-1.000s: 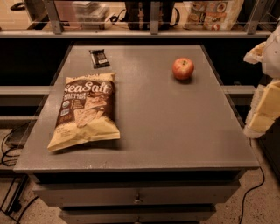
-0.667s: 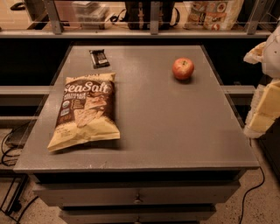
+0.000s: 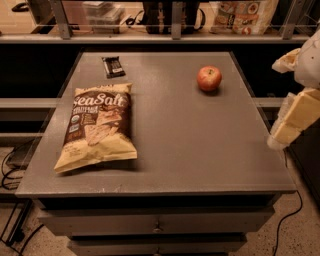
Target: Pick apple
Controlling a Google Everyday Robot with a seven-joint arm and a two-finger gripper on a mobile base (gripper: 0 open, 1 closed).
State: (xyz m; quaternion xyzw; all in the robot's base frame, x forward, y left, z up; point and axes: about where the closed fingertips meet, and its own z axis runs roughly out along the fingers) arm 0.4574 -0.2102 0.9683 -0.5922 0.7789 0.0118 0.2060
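The apple [image 3: 209, 78] is small, round and red with a yellowish patch. It sits on the grey table [image 3: 190, 145] at the far right. My gripper [image 3: 295, 117] is at the right edge of the view, beside the table's right side. It hangs nearer to me than the apple and well to its right, not touching it.
A brown and yellow chip bag [image 3: 98, 125] lies on the left of the table. A small dark snack bar [image 3: 113, 66] lies at the far left. A shelf with bags and boxes [image 3: 240, 15] runs behind the table. Drawers [image 3: 157, 225] are below the tabletop.
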